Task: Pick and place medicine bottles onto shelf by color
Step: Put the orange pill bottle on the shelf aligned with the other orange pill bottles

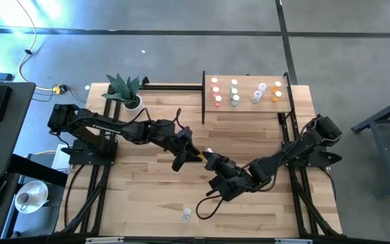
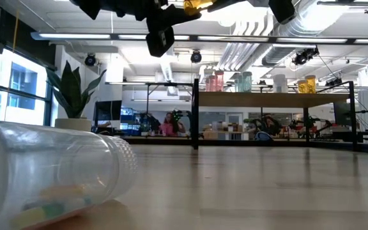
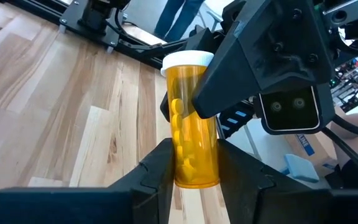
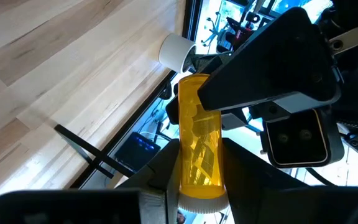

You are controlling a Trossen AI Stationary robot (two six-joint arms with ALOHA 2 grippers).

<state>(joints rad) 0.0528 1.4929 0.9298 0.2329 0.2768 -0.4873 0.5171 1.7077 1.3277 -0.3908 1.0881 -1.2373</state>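
Observation:
An orange medicine bottle (image 1: 202, 156) with a white cap is held in the air over the middle of the table, between my two grippers. My left gripper (image 1: 193, 153) is shut on its base end and my right gripper (image 1: 212, 163) on its cap end. The bottle also shows at the top of the low view (image 2: 197, 6). A clear bottle (image 1: 186, 215) lies on its side near the table's near edge, and looms large in the low view (image 2: 50, 172). The shelf (image 1: 249, 107) at the far right carries several bottles in colour groups: red (image 1: 215, 91), green (image 1: 234, 92), clear (image 1: 259, 92) and orange (image 1: 276, 92). My left gripper pinches the bottle's orange body at its base end (image 3: 194, 165) between its two fingers, which lie along the bottle. The bottle is lifted clear of the table, its white cap (image 3: 188, 60) pointing away from this gripper. My right gripper pinches the bottle's body just beside the white cap (image 4: 199, 177) between its two fingers, which lie along the bottle from the opposite side. The cap (image 4: 201, 202) sits back between the fingers. The bottle is clear of the table.
A potted green plant (image 1: 126, 90) stands at the far left of the table. The shelf's black frame (image 1: 203, 95) rises at its left end. Bare wood lies between the grippers and the shelf (image 1: 249, 135).

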